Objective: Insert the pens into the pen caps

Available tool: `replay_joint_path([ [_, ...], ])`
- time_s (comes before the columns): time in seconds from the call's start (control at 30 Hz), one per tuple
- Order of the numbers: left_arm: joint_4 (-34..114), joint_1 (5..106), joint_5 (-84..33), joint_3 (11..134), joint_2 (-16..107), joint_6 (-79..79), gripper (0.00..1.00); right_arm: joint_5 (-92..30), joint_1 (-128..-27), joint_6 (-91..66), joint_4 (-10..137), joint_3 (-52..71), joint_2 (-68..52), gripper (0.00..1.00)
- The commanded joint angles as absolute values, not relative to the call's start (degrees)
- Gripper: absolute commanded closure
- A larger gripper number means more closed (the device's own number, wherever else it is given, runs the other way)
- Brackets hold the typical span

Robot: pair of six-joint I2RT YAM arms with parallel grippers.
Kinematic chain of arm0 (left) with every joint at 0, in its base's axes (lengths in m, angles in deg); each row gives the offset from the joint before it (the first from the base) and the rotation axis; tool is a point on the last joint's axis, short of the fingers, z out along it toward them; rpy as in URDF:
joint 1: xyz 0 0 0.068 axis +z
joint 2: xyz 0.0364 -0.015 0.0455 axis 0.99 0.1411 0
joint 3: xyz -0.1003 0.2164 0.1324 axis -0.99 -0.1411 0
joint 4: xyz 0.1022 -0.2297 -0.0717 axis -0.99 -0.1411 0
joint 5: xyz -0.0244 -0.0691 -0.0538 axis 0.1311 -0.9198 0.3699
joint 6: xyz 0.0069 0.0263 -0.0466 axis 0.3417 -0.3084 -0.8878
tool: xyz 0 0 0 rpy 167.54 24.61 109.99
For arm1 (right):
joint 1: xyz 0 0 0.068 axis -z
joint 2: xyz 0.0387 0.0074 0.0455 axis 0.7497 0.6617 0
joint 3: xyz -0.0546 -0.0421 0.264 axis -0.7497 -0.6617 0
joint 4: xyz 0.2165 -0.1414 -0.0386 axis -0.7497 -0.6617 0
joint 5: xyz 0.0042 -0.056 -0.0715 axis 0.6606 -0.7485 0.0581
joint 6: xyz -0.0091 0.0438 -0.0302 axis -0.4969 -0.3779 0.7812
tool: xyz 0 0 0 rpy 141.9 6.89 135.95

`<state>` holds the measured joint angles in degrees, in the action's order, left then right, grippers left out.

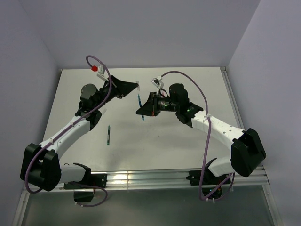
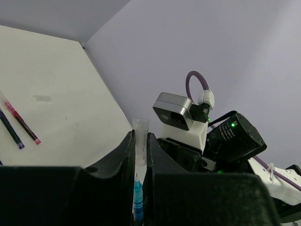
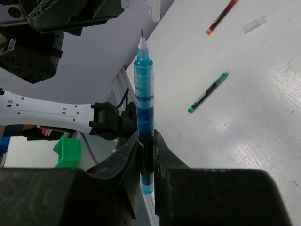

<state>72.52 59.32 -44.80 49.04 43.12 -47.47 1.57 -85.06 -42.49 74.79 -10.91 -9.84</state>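
Observation:
My left gripper (image 1: 134,87) (image 2: 140,151) is shut on a pale translucent pen cap (image 2: 140,139) (image 1: 138,85), which stands up between its fingers. My right gripper (image 1: 143,112) (image 3: 146,147) is shut on a light blue pen (image 3: 144,89) (image 1: 140,101), gripped near its rear end. The pen's fine tip points toward the cap's near end, a short gap away and slightly off line. The same pen (image 2: 137,200) shows low between the left fingers. A green-tipped pen (image 1: 108,135) (image 3: 208,92) lies on the table. A red pen (image 2: 22,123) (image 3: 221,16) and a dark blue pen (image 2: 10,128) lie farther off.
A loose clear cap (image 3: 254,24) lies on the white table (image 1: 188,141) beside the red pen. Both arms meet above the table's middle, close together. Grey walls stand behind and at both sides. A metal rail (image 1: 164,178) runs along the near edge.

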Motion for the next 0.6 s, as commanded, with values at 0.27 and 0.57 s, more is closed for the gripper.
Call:
replay_joint_path([
  [0.27,74.6,58.8,-45.9,49.5,42.5,-46.3,1.00,1.0,-84.3,-41.5,76.9,-8.6,-11.4,1.00],
  [0.57,74.2,58.8,-46.1,49.7,43.5,-46.4,1.00,0.8,-83.5,-41.5,76.8,-9.3,-12.4,1.00],
])
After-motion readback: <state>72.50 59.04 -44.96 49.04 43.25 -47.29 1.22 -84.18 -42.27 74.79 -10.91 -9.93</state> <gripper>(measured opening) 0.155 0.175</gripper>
